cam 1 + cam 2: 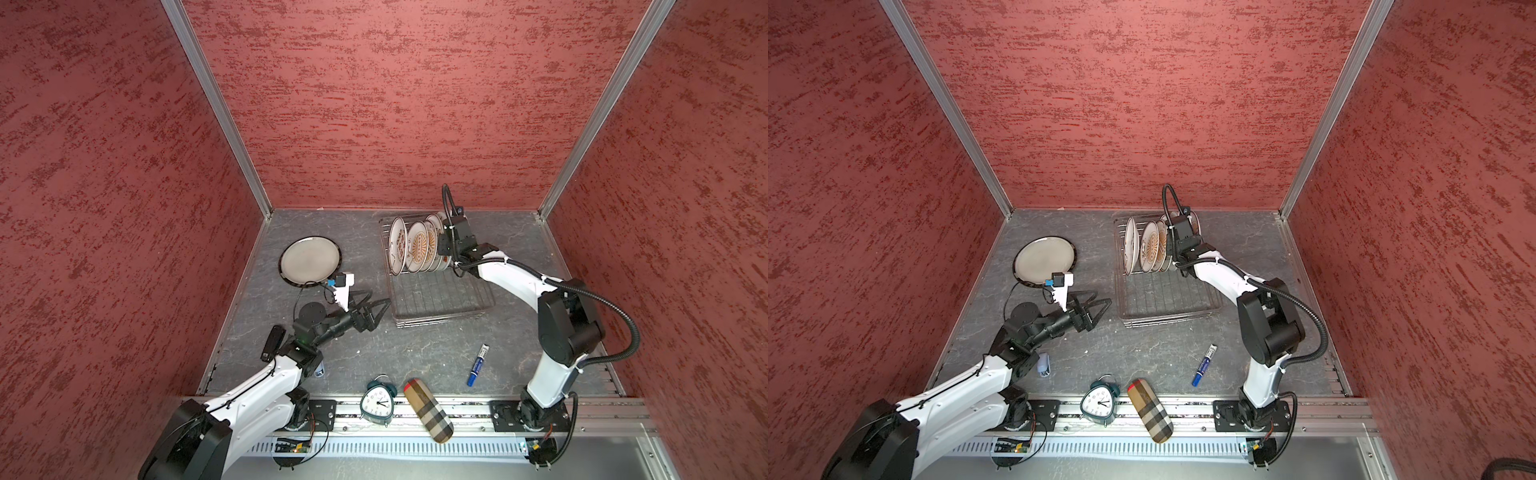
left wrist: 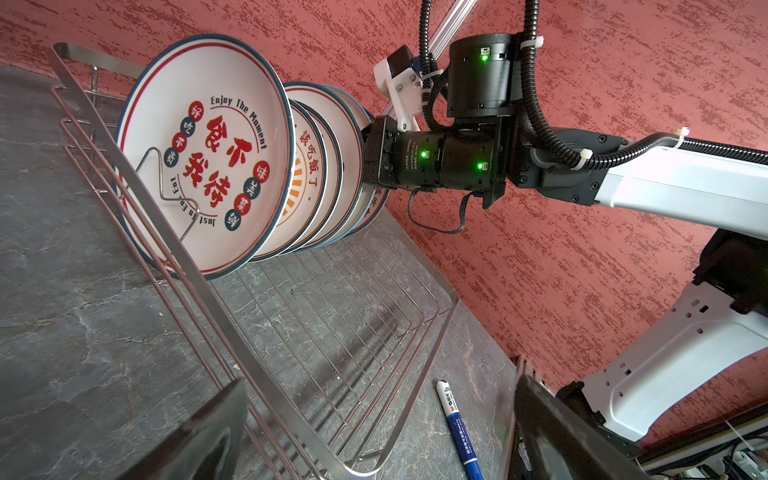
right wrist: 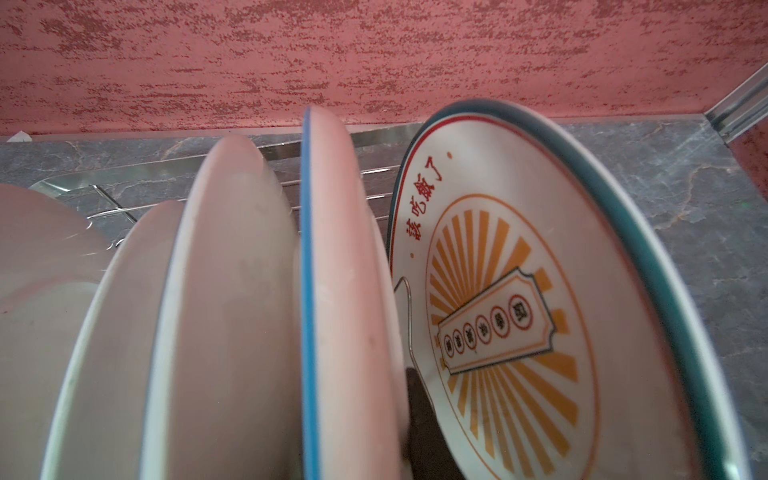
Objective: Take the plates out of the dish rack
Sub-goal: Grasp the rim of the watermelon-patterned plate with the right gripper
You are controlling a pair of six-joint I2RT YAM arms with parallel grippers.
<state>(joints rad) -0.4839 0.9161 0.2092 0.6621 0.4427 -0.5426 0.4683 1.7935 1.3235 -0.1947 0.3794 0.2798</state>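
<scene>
In among plates (image 1: 417, 249) standing on edge at far end of dish rack (image 1: 440, 301), row running left-right: right end effector (image 1: 444, 248), the farther; cannot tell whether clamped. Released, empty, left of rack, nearer: left end effector (image 1: 374, 307).

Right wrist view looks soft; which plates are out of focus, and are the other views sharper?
Right wrist view: the near plate rims are blurred and tinted pink, the sunburst plate reads sharper; left wrist view: the red-character plate and dish rack are crisp; both top views: evenly lit, a sheen on the flat plate.
</scene>
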